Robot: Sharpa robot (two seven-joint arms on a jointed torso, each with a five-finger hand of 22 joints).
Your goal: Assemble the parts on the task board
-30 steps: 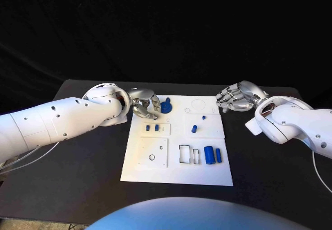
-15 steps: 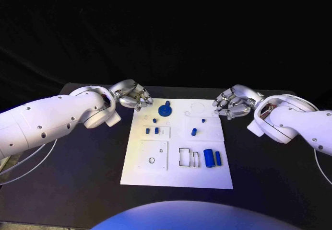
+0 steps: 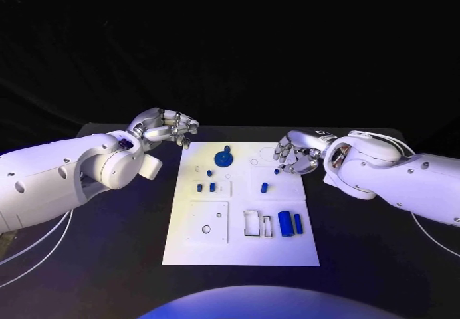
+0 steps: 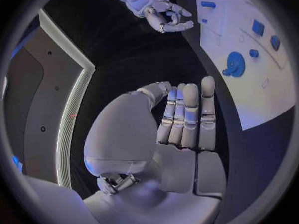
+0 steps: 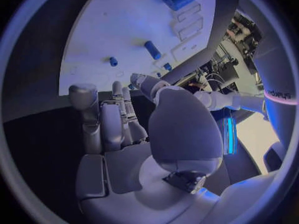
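My silver left hand [image 3: 165, 126] holds nothing, fingers loosely curled, above the black matte surface [image 3: 115, 232]. The flat white rectangular task board [image 3: 240, 249] lies beside it. My right hand [image 3: 295, 151], also empty, hovers over the board's far edge. The blue round gear-like part [image 3: 223, 158] lies between the hands. The blue cylindrical part [image 3: 286, 220], its long axis toward me, lies nearer me than the right hand.
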